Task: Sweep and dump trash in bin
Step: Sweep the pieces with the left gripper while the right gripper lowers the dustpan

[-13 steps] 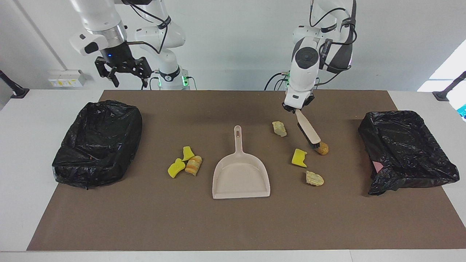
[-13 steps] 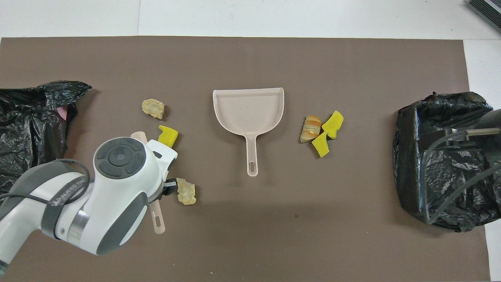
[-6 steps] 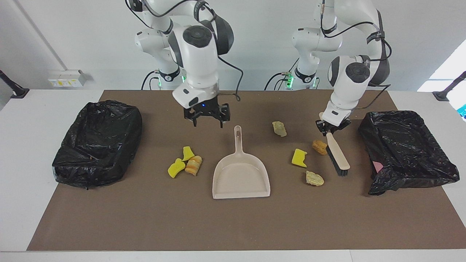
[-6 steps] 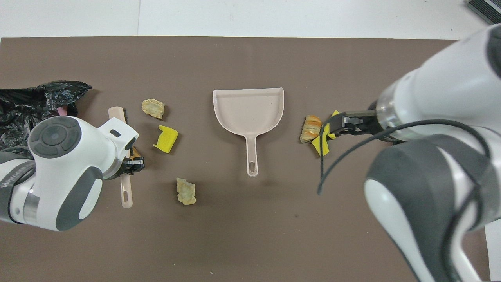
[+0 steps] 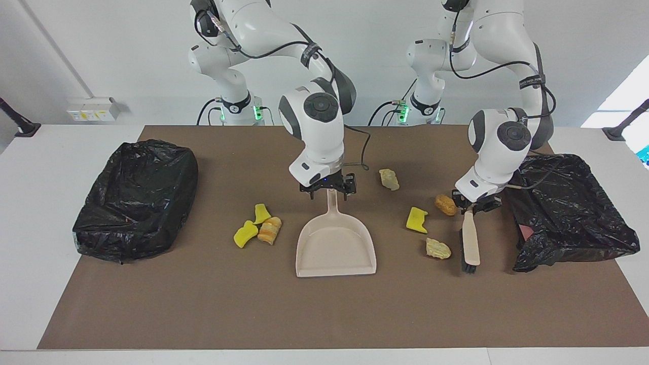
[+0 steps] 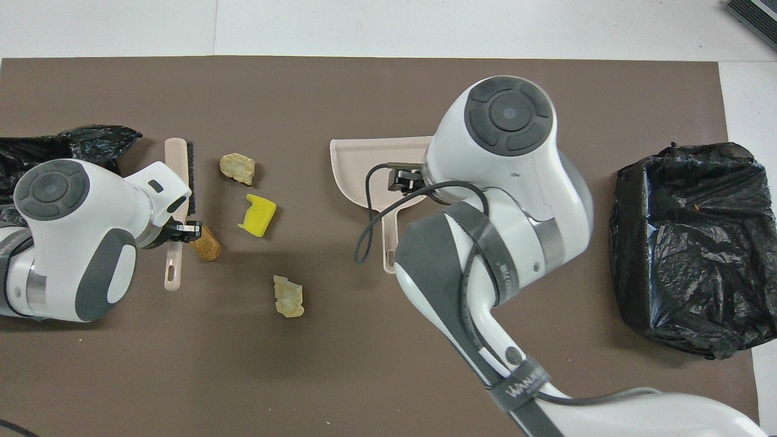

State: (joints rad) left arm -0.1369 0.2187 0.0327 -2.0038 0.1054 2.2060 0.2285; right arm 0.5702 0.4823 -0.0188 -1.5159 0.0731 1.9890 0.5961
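Note:
A beige dustpan (image 5: 335, 248) lies mid-mat, handle toward the robots; it also shows in the overhead view (image 6: 361, 161). My right gripper (image 5: 328, 192) is open, its fingers well above the pan's handle. My left gripper (image 5: 471, 208) is shut on the handle of a beige brush (image 5: 470, 243), whose bristles rest on the mat. Beside the brush lie an orange lump (image 5: 445, 204), a yellow sponge (image 5: 417, 219), a tan lump (image 5: 438, 248) and a beige lump (image 5: 389, 179). Two yellow sponges (image 5: 245, 234) and a bread lump (image 5: 269, 229) lie beside the pan toward the right arm's end.
A black-bagged bin (image 5: 134, 197) stands at the right arm's end of the brown mat. Another black-bagged bin (image 5: 568, 213) stands at the left arm's end, close beside the brush. In the overhead view my right arm (image 6: 485, 243) hides the three scraps beside the pan.
My right gripper came down from above the mat toward the dustpan's handle. My left gripper carried the brush off the orange lump to beside the bin and turned it to point away from the robots.

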